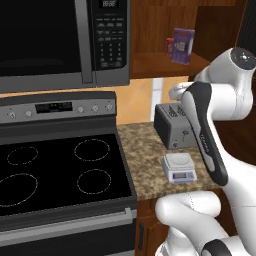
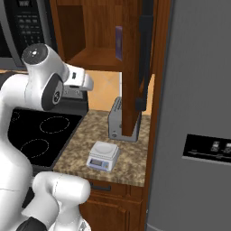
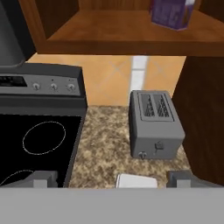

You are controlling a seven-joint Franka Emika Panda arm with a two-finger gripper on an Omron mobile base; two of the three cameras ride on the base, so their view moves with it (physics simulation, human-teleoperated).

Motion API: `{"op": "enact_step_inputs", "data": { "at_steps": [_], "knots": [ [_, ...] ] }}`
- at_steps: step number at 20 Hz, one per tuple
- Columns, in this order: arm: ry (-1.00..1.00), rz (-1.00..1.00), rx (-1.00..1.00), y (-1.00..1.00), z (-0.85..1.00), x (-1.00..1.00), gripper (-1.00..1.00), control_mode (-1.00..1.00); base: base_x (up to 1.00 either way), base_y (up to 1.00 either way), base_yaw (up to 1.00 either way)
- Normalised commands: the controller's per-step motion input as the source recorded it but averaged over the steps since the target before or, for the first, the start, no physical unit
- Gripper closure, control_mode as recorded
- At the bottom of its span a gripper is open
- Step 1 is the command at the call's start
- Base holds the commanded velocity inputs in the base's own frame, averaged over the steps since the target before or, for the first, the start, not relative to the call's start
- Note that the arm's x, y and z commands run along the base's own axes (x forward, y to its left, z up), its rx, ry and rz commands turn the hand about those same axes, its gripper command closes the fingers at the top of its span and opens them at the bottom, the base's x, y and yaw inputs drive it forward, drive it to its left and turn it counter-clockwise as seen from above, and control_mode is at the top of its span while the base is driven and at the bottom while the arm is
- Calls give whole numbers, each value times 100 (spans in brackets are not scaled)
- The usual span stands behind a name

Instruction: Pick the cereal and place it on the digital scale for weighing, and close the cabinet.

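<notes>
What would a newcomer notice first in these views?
Probably the white arm rising in the foreground, in front of the granite counter. Next, the purple cereal standing on the shelf of the open cabinet, right of the microwave. Below it, the toaster sits at the back of the counter with the scale in front, beside the black stove.

White, rounded arm (image 1: 220, 100) segments with dark grey joint caps (one link carries a black lettered stripe).
</notes>
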Motion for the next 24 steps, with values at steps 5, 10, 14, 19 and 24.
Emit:
{"op": "enact_step_inputs", "data": {
  "at_steps": [5, 10, 14, 19, 24],
  "knots": [
    [-12, 0, 0, -9, 63, 0, -100, -100, 0, 0, 0],
    [-9, 0, 0, -31, 45, 0, -100, -100, 0, 0, 0],
    [-13, -2, 0, -45, 47, -2, -100, -100, 0, 0, 0],
    [-3, -8, 0, -27, 20, 24, -100, -100, 0, 0, 0],
    [0, -6, 0, -22, 2, 38, -100, -100, 0, 0, 0]
  ]
}}
